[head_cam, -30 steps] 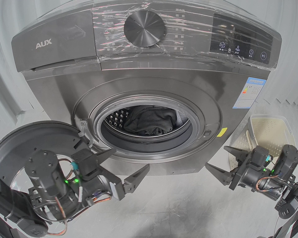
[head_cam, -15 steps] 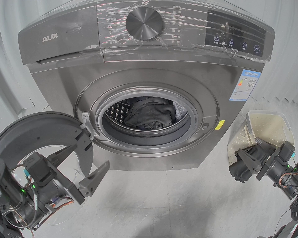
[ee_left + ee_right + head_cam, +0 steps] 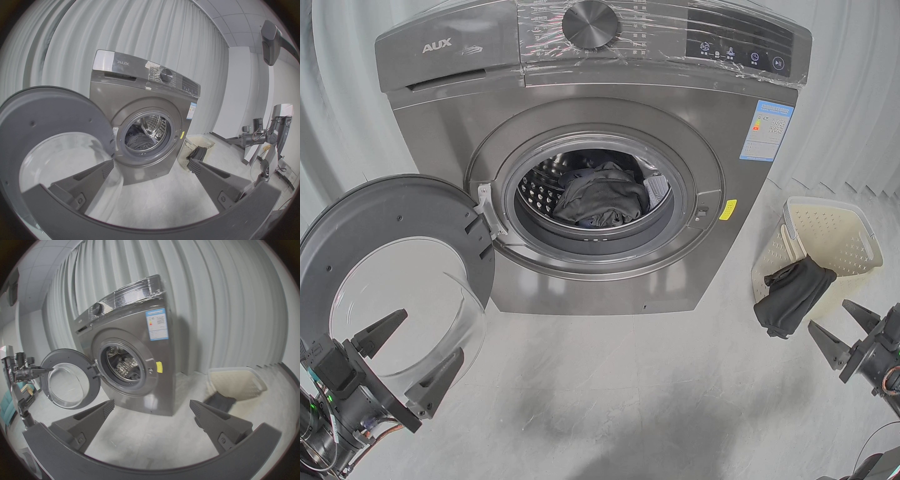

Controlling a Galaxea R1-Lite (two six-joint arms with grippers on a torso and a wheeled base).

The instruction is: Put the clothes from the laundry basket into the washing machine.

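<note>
In the head view, the washing machine [image 3: 444,144] was seen standing on a grey floor [image 3: 625,387] before a pale curtain [image 3: 850,125], with its round door [image 3: 394,209] swung open toward the robot's left. Dark clothes [image 3: 600,200] were heaped inside the drum [image 3: 540,187]. Just to the right of the machine, the cream laundry basket [image 3: 840,234] stood upright, its opening facing up. A dark garment [image 3: 794,297] was draped over its rim, with its end on the floor. The left gripper [image 3: 434,331] was held low in front of the door's glass, its fingers spread wide and empty. The right gripper [image 3: 827,314] was held low near the hanging garment, apart from it, likewise spread and empty. In the left wrist view, the left gripper [image 3: 150,161] was shown with its two fingers parted. The open door [image 3: 47,106] was close by, and the drum opening with the dark clothes [image 3: 137,142] was seen farther off. The basket [image 3: 201,140] and the dark garment [image 3: 198,153] were seen beside the machine's far corner. In the right wrist view, the right gripper [image 3: 151,401] was shown with its fingers parted and bare floor between them. The basket [image 3: 237,380] was seen beyond one finger, with the dark garment [image 3: 220,402] spilling from it onto the floor. The machine [image 3: 131,327] stood farther off with its door [image 3: 67,358] open.
</note>
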